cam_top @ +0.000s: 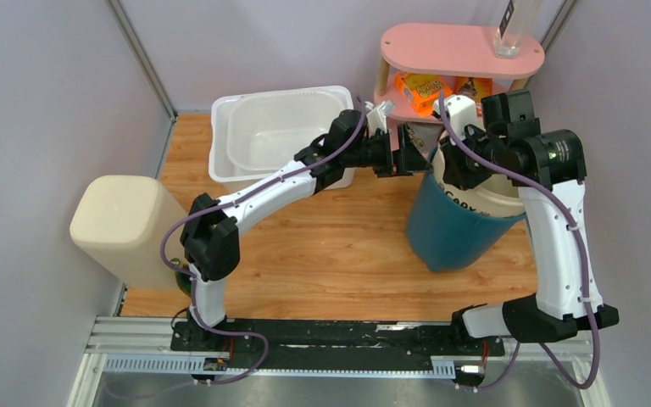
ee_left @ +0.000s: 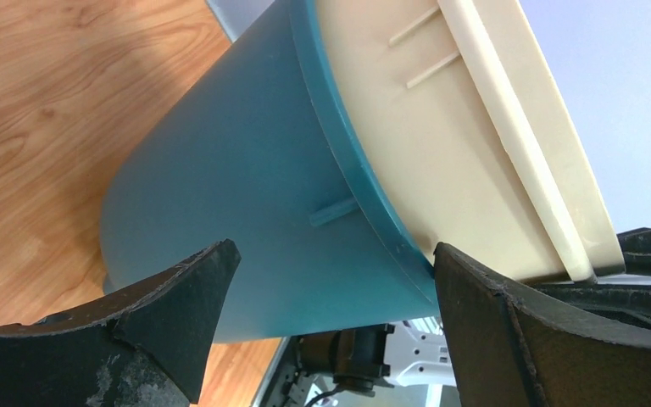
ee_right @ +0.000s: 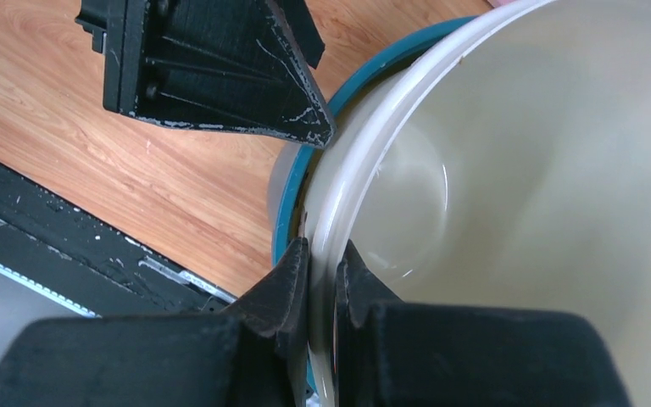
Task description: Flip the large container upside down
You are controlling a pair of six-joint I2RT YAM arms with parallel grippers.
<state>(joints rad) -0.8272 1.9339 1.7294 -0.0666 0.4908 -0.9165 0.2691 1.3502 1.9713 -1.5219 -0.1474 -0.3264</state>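
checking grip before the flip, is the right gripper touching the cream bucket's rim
Touching. The right wrist view shows the right gripper shut on the cream bucket, one finger each side of its rim.

Tub (cam_top: 220,136) left of large container (cam_top: 449,237), shelf (cam_top: 449,47) behind it.

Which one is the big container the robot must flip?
Find the wooden table, then the pink two-shelf stand at its back right. Leaning in front of it is the round teal plastic bucket with a cream liner; the white plastic tub and cream plastic bin are boxy.
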